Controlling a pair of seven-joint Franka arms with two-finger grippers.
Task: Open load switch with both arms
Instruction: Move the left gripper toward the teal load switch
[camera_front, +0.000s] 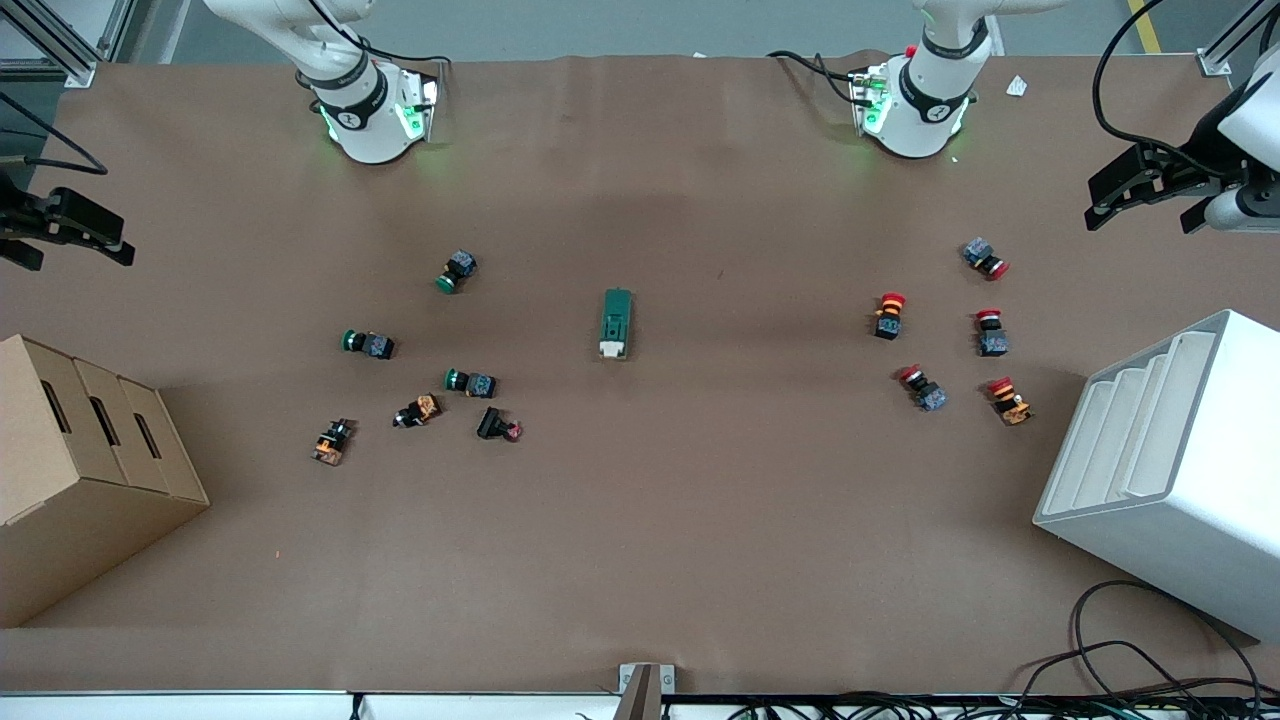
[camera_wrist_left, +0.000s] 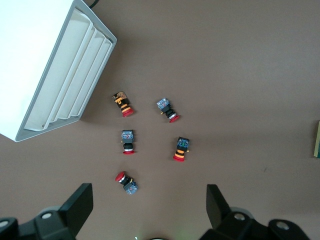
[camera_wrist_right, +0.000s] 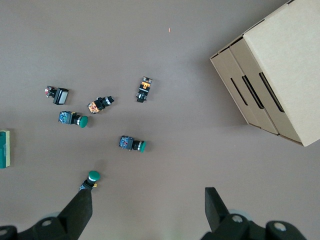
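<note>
I'm seeing both arms waiting, drawn back toward their own ends of the table. The left gripper (camera_wrist_left: 147, 212) is hanging high with its fingers spread wide; the right gripper (camera_wrist_right: 147, 212) is hanging likewise, fingers wide apart.

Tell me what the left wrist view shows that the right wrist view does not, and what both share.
Only the left wrist view: the white slotted rack, five red push buttons and the open left gripper.

Only the right wrist view: the cardboard box, green push buttons, other small parts and the open right gripper.

Both share the brown table and an edge of the load switch.
</note>
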